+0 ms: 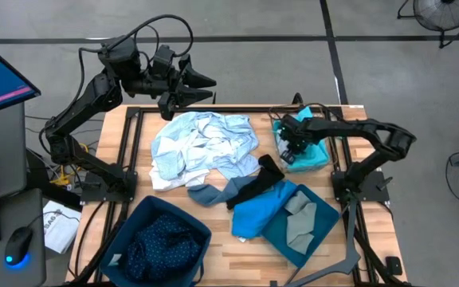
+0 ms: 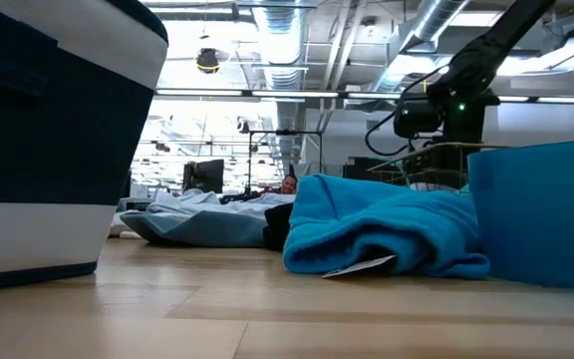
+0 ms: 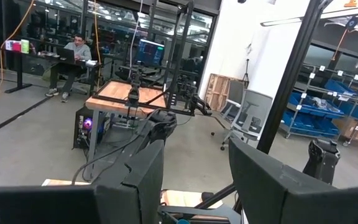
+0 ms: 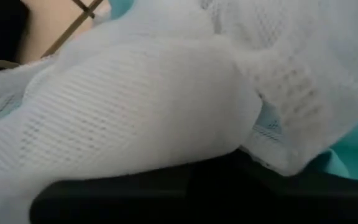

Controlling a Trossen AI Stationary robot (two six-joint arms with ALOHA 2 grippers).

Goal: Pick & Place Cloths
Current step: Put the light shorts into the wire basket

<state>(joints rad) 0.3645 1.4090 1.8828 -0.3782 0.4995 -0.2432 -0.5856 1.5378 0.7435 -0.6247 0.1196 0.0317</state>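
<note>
From the overhead camera I see my right gripper [image 1: 293, 146] down in the brown wire-mesh basket [image 1: 349, 112] at the far right of the wooden worktop [image 1: 221, 239], its fingers closed tight; its wrist camera is filled by a white mesh fabric cloth [image 4: 135, 93] pressed right against it, with turquoise cloth [image 4: 347, 155] at the edge, and I cannot tell whether the fingers actually pinch the white mesh. The turquoise garment [image 1: 313, 153] lies in that basket under the gripper. My left gripper [image 1: 202, 88] hangs raised beyond the far edge of the worktop, fingers [image 3: 135, 180] partly apart with nothing between them, looking out into the room where a person sits at a desk. On the worktop's middle a crumpled pale blue and white shirt [image 1: 202, 147] is spread out, a black cloth [image 1: 253, 185] lies just beside it, and a bright blue fleece garment [image 1: 257, 214] lies against the outside of the tilted dark-teal plastic bin [image 1: 317, 239], which holds a grey cloth [image 1: 299, 219]. The second dark-teal bin [image 1: 138, 217] at the near left holds a navy dotted cloth [image 1: 162, 239].
</note>
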